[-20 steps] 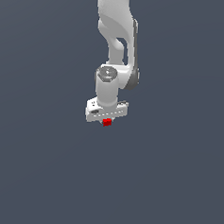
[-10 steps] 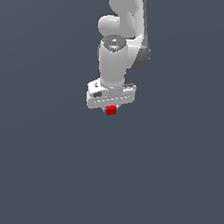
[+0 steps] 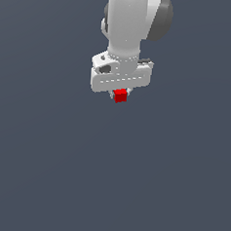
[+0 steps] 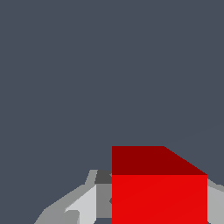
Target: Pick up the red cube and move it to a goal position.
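In the exterior view the Panda arm (image 3: 131, 21) hangs down from the top of the picture, and its white gripper (image 3: 120, 94) carries the red cube (image 3: 120, 96) just below the wide palm bar. The cube sits between the short fingertips, touching them on both sides, so the jaws are closed on it. Nothing but a plain grey floor (image 3: 110, 185) shows around it. No shadow or contact line shows under the cube, so it appears lifted, though its height cannot be read. By that reading the pick is done. What is left is the carry to the goal, and no goal marker shows in either picture, so how near the end is cannot be judged.

In the wrist view the red cube (image 4: 159, 192) fills the lower part of the picture, with a bright face toward the camera and a darker face above it. A grey finger (image 4: 83, 205) shows on one side, and a sliver of the other finger (image 4: 215, 205) on the opposite side, both against the cube. Being a cube, it has no long axis; its faces sit square to the fingers, with the edges level and no visible tilt.
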`<action>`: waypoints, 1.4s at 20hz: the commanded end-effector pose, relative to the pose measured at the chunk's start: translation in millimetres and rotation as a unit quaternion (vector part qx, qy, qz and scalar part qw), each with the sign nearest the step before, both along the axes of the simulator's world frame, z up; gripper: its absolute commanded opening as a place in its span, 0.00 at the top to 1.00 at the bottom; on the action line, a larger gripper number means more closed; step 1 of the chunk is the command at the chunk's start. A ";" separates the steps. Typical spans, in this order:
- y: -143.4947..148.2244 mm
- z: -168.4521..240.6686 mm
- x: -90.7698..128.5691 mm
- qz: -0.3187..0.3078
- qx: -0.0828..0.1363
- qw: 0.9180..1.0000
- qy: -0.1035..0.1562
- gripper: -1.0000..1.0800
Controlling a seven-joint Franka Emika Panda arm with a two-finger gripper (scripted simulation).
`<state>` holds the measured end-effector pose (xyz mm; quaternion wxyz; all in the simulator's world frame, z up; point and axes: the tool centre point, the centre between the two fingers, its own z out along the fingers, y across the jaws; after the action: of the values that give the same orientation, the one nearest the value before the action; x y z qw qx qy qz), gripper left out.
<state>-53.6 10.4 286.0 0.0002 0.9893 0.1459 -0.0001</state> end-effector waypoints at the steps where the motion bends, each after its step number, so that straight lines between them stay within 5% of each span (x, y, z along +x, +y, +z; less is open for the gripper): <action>1: 4.4 26.9 0.5 0.000 0.000 1.000 0.000 1.00; 15: 25.7 154.4 9.3 0.000 0.000 1.000 0.000 1.00; 28: 31.7 192.3 14.3 0.000 0.000 1.000 0.000 1.00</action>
<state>-39.6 41.9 476.6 0.0000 0.9893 0.1457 -0.0001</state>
